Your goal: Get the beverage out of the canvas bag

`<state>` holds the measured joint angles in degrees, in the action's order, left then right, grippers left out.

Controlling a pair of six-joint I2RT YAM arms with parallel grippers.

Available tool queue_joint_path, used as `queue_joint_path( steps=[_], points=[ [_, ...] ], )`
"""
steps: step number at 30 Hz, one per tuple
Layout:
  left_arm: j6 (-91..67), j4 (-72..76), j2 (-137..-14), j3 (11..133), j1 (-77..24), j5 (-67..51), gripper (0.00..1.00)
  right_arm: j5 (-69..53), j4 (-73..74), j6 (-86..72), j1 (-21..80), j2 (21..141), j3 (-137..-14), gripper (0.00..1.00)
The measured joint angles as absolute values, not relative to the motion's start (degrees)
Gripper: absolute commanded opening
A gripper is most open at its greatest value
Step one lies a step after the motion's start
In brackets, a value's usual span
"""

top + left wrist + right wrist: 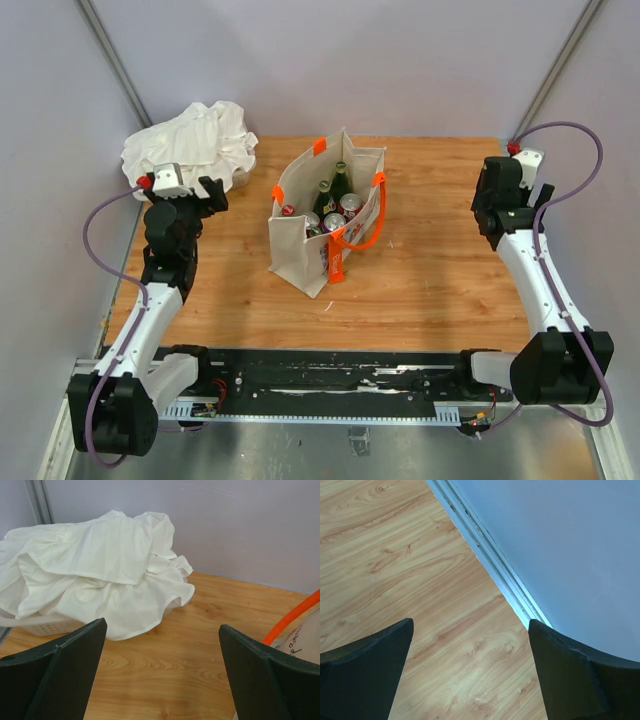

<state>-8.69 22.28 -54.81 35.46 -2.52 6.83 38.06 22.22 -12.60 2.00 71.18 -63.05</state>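
Observation:
The cream canvas bag [300, 240] with orange handles [365, 232] stands open in the middle of the table. Inside it are two dark green bottles [340, 183] and several drink cans [334, 221]. My left gripper [213, 192] is open and empty, left of the bag, apart from it. In the left wrist view my left gripper [162, 672] hovers over bare wood, with a bit of the bag's orange handle [292, 618] at the right edge. My right gripper [484, 205] is open and empty at the table's far right; the right wrist view shows my right gripper [470, 672] over bare wood.
A heap of white cloth [190, 140] lies on a white basket [45, 626] at the back left corner, just beyond my left gripper. The table's right edge has a metal rail [490, 565] against the grey wall.

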Motion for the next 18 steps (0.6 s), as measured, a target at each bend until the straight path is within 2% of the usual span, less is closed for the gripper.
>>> queue_joint_path(
  steps=[8,18],
  points=[
    [-10.79,19.49,-53.95,36.32,-2.52,7.03,1.0,38.39,22.87,-13.52,2.02,70.67,-63.05,0.98],
    [-18.79,12.25,-55.51,48.62,-2.46,10.41,1.0,35.75,20.8,-12.93,2.92,64.95,-61.69,0.99]
  ],
)
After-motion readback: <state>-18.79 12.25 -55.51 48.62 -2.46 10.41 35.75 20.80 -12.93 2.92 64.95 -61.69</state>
